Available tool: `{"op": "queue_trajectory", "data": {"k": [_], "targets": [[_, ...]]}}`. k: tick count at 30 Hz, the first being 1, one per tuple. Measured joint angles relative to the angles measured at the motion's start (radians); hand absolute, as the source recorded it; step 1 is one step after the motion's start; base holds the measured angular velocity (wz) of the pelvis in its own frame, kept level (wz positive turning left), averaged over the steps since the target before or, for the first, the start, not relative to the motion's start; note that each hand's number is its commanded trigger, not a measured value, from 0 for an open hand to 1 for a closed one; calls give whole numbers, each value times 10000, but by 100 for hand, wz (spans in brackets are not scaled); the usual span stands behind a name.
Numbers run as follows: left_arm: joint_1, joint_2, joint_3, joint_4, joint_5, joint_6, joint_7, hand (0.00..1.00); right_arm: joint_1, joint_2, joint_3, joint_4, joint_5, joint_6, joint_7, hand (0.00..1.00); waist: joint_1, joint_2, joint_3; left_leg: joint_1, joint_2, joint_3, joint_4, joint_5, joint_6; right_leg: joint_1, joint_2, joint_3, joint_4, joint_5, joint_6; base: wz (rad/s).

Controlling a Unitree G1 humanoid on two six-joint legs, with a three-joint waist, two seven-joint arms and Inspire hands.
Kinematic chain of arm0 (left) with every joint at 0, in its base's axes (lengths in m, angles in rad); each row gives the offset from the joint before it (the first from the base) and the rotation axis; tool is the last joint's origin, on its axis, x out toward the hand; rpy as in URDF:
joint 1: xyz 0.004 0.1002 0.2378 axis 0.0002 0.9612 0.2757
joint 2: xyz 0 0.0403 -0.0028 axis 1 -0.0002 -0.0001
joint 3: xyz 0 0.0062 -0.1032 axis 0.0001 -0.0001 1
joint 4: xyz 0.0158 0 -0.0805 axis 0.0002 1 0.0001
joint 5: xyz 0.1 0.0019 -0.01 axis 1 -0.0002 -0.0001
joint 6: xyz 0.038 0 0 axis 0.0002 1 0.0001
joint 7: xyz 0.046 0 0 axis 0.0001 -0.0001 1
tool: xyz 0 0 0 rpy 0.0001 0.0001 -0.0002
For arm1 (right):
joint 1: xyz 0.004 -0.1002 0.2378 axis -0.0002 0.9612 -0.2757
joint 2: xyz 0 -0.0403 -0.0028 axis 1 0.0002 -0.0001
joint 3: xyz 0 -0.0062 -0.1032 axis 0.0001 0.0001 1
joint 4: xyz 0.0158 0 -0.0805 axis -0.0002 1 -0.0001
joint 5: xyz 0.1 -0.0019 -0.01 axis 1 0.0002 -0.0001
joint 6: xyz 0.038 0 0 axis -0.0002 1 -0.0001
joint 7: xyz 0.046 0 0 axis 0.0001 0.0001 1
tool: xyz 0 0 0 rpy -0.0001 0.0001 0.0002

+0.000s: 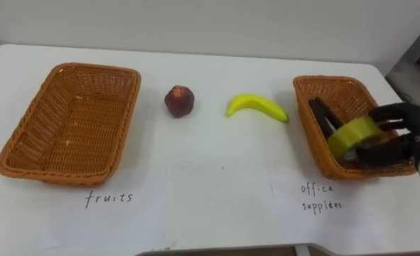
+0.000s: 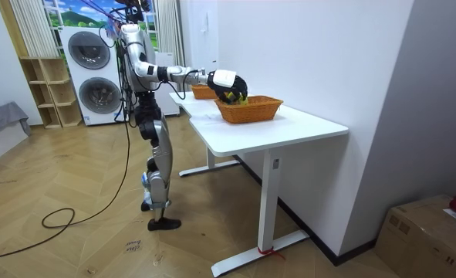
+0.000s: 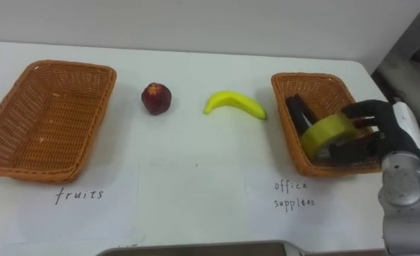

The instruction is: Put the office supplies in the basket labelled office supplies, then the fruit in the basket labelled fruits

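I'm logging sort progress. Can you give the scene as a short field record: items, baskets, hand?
right hand: curled round yellow tape roll, over office supplies basket
dark object: inside that basket
banana: on table, between baskets
red apple: on table, between baskets
fruits basket: no fruit in it yet
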Motion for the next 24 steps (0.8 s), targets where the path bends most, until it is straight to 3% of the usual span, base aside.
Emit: {"op": "queue_trajectory", "data": {"k": [24], "targets": [[14, -2, 4, -2, 1, -2, -158, 0, 0, 0, -1, -1, -111, -1, 156, 0, 24, -76, 28, 9, -6, -11, 6, 0, 2, 1, -10, 13, -5, -2, 3, 0]]}}
